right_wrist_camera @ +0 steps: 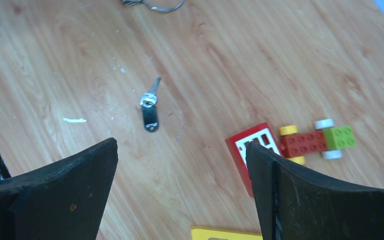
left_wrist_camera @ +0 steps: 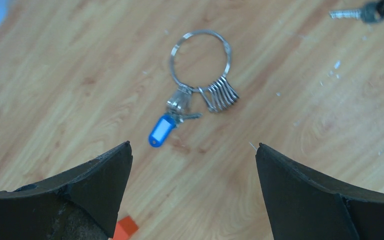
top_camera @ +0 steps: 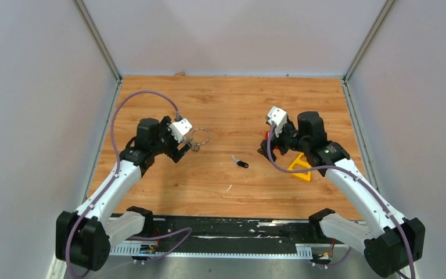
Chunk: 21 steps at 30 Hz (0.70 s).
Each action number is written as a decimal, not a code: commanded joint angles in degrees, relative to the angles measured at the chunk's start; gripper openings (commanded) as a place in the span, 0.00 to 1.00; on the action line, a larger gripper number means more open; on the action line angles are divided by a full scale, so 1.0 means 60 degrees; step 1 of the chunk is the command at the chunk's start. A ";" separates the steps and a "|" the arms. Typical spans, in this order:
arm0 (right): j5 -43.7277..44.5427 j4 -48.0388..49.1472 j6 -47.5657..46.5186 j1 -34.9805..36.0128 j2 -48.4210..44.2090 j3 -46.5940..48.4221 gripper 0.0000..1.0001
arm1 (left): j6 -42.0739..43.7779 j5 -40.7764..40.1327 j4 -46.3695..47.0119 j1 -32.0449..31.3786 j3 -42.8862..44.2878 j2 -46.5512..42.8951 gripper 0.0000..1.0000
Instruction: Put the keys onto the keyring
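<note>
Wood-grain table (top_camera: pixel 226 110), nothing yet grasped. Both jaws are spread empty: left gripper (left_wrist_camera: pixel 192 150) beside the keyring (left_wrist_camera: pixel 198 32) at left, right gripper (right_wrist_camera: pixel 180 145) near the red block at right.

The wooden desk (top_camera: pixel 232 104) carries few things. Left of centre lies the keyring (left_wrist_camera: pixel 200 32), flat, with a blue tag (left_wrist_camera: pixel 161 131) and a bunch of small silver rings on its wire. Near the middle, well apart from it, lies the black-headed key (right_wrist_camera: pixel 150 112). To the right sit a red block (right_wrist_camera: pixel 247 145), a small block car (right_wrist_camera: pixel 310 142) and a yellow triangular frame (top_camera: pixel 300 168). White flecks (right_wrist_camera: pixel 74 120) dot the wood.
</note>
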 commanded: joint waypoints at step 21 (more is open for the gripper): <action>0.0301 0.0115 -0.1333 0.1258 -0.0303 -0.0761 0.94 | -0.0175 -0.0341 -0.2684 -0.1801 0.4758 0.6632 0.73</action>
